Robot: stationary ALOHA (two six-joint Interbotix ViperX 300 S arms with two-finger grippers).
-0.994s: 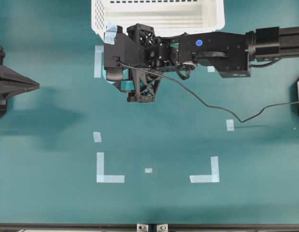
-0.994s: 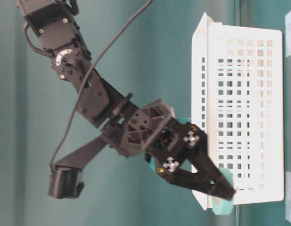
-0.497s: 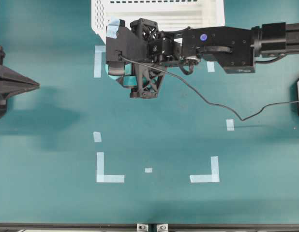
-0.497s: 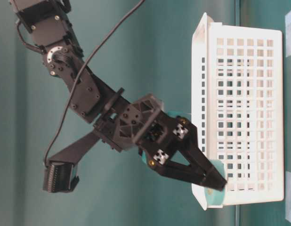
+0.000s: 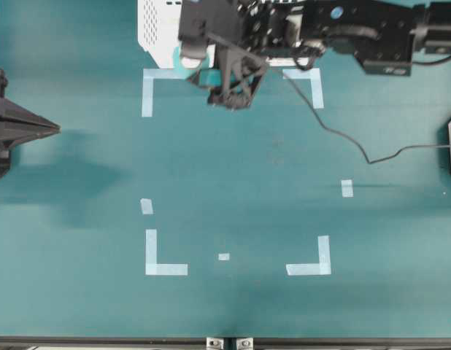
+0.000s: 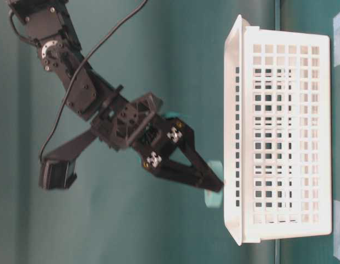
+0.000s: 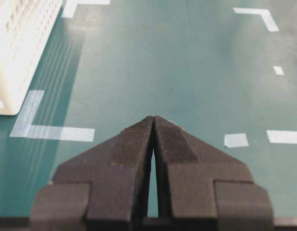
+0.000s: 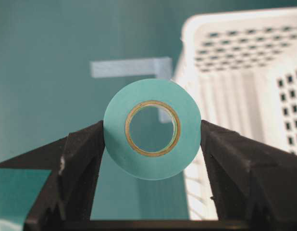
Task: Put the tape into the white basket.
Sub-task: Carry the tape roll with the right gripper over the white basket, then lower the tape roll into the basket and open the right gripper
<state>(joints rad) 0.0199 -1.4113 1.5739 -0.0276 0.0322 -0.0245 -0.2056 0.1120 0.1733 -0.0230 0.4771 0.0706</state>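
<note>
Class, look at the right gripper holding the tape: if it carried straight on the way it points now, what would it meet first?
Probably the white basket. The right gripper, shut on the tape, points at its rim; whether it would clear that rim is unclear.

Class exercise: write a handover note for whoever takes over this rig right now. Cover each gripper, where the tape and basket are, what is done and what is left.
Right gripper: shut on the tape, lifted, at the white basket rim.
Left gripper: shut, empty, parked away from the work.
Done: tape picked up and carried to the basket.
Left: move over the basket opening, release.
</note>
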